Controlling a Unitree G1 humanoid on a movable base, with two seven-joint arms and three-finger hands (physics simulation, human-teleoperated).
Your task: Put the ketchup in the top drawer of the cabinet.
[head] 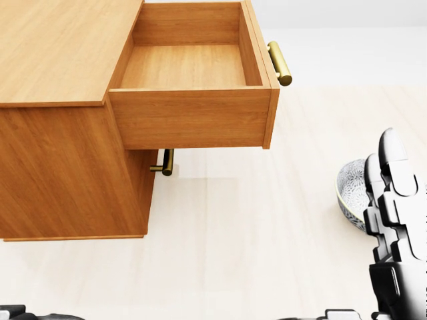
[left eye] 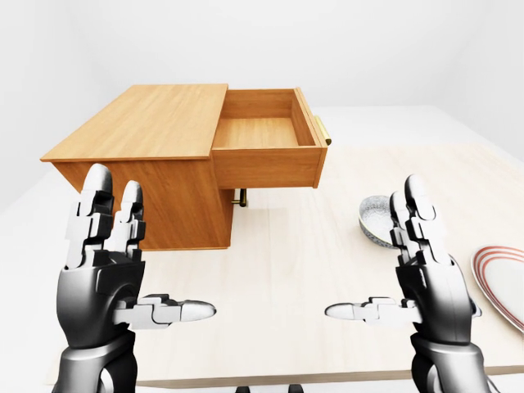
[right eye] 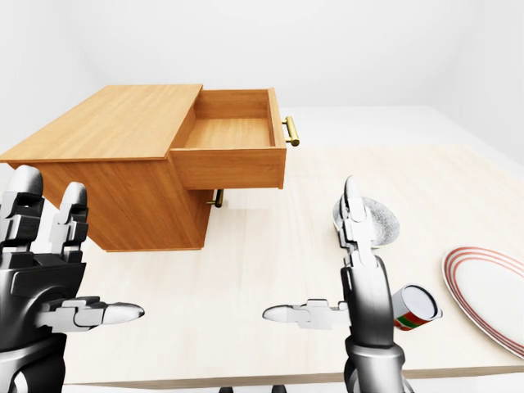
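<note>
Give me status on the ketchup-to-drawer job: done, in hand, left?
Done: the top drawer of the cabinet stands pulled out and bare inside. In hand: nothing; the left hand and right hand are both raised, open and empty. Left: everything else. A red, white and green can, possibly the ketchup, lies on the table beside the right hand, untouched, near the bowl and plate.

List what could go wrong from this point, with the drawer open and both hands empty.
1. The ketchup lies on its side near the table's bottom edge in the right-eye view, partly hidden behind the right hand; a clumsy reach might roll it off.
2. The bowl and plate flank it, so a sweep could knock them.
3. The top drawer juts out; a carrying arm might clip its handle.
</note>
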